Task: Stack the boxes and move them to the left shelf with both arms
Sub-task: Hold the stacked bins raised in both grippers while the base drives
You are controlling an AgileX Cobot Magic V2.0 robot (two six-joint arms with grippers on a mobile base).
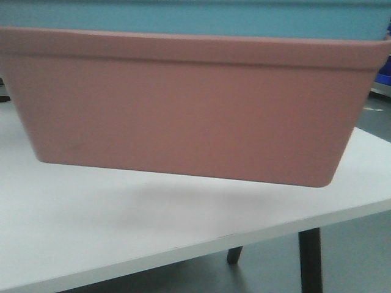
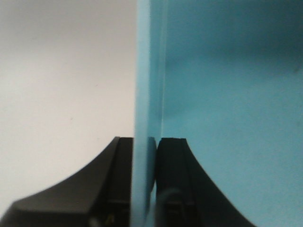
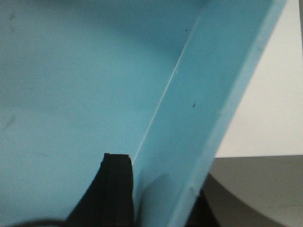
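The salmon pink box fills the front view, held up off the white table with its shadow beneath. The light blue box sits nested inside it, its rim showing above. In the left wrist view my left gripper is shut on the light blue box's end wall, one black finger on each side. In the right wrist view my right gripper is shut on the opposite wall of the light blue box, one finger inside, the other mostly hidden outside. The left shelf is out of view.
The table's front edge runs across the lower front view, with dark table legs and grey floor below. A dark blue crate peeks in at the far right. Grey floor shows past the table edge in the right wrist view.
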